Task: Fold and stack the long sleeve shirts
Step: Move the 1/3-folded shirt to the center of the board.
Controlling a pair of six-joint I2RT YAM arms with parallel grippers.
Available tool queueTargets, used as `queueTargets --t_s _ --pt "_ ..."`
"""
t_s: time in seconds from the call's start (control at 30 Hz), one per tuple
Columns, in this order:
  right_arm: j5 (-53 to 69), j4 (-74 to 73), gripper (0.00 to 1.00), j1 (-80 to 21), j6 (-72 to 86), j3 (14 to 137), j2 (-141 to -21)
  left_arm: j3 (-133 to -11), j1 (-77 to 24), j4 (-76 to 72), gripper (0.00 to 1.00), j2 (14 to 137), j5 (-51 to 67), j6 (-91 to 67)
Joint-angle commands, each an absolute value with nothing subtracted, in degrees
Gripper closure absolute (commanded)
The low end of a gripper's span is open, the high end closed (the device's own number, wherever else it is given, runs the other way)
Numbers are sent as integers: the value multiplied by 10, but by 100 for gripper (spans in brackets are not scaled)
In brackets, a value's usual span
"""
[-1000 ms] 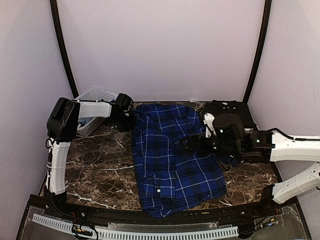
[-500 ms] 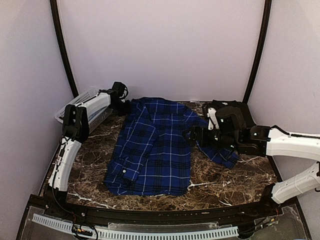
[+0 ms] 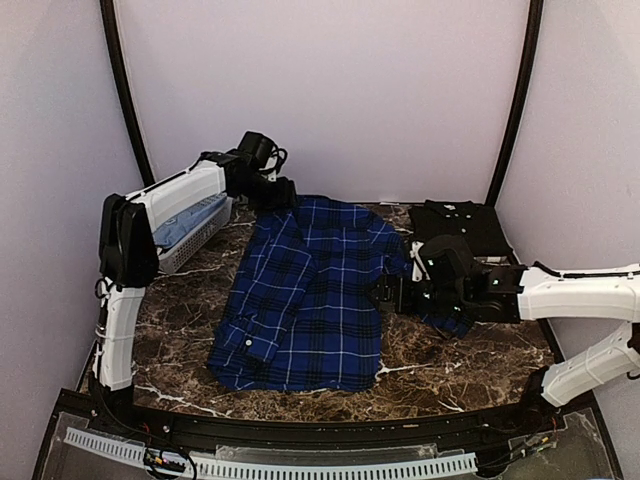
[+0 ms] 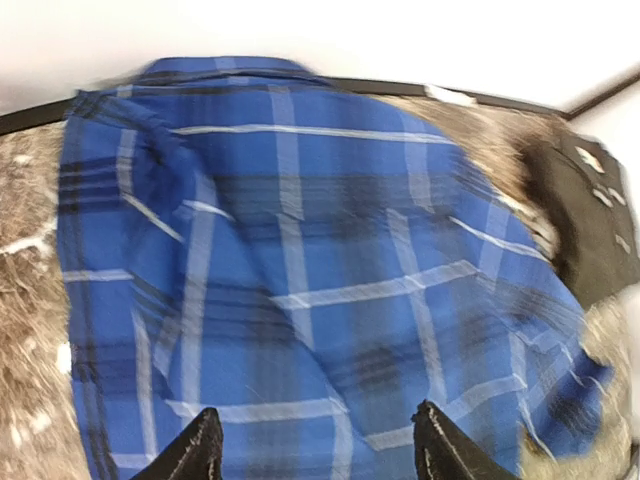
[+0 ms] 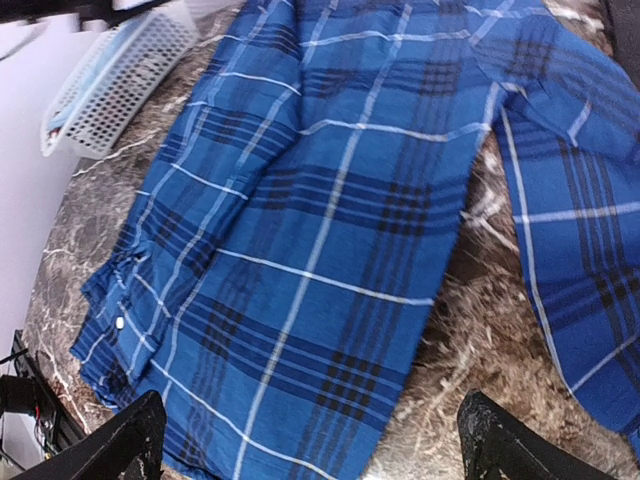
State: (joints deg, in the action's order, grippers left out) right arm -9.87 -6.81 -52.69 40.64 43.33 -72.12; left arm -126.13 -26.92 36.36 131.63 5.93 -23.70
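Observation:
The blue-and-navy plaid long sleeve shirt (image 3: 305,295) lies spread flat on the marble table, collar toward the back wall, one sleeve (image 3: 440,318) trailing off to the right. The black shirt (image 3: 455,222) sits folded at the back right. My left gripper (image 3: 284,195) hovers over the plaid shirt's back left corner. In the left wrist view it (image 4: 315,455) is open above the plaid cloth (image 4: 300,260), holding nothing. My right gripper (image 3: 386,294) stands wide open at the shirt's right edge. In the right wrist view it (image 5: 315,440) has only cloth (image 5: 320,230) and table beneath it.
A white lattice basket (image 3: 188,235) with something light blue inside stands at the back left, under my left arm; the right wrist view also shows the basket (image 5: 115,80). The black shirt (image 4: 590,215) lies just right of the plaid one. Curved black poles and walls close in the back.
The plaid shirt was pulled open to the left and now lies flat. My left gripper went from shut to open, let go of the cloth and rose at the back. The right gripper stayed open.

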Motion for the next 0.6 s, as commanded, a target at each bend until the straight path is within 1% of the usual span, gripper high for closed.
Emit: queueTargets --t_s 0.0,0.13,0.27,0.3,0.37,0.43,0.57 --pt "-97 -42 1 -503 463 403 -728 -1111 -312 320 40 1202 106 -262" --pt "-130 -64 4 -468 524 382 -720 -978 -369 252 46 1127 138 -284" --pt "-160 -98 8 -412 602 342 -685 -905 -420 218 58 1097 164 -290" --pt "-165 -107 8 -397 617 330 -672 -900 -439 222 63 1097 167 -287" --pt "-179 -112 11 -379 647 302 -641 -892 -471 230 66 1098 170 -274" --pt "-190 -117 15 -368 676 274 -609 -894 -504 248 68 1102 161 -261" --pt "-192 -126 19 -350 710 230 -562 -897 -570 274 72 1110 144 -244"
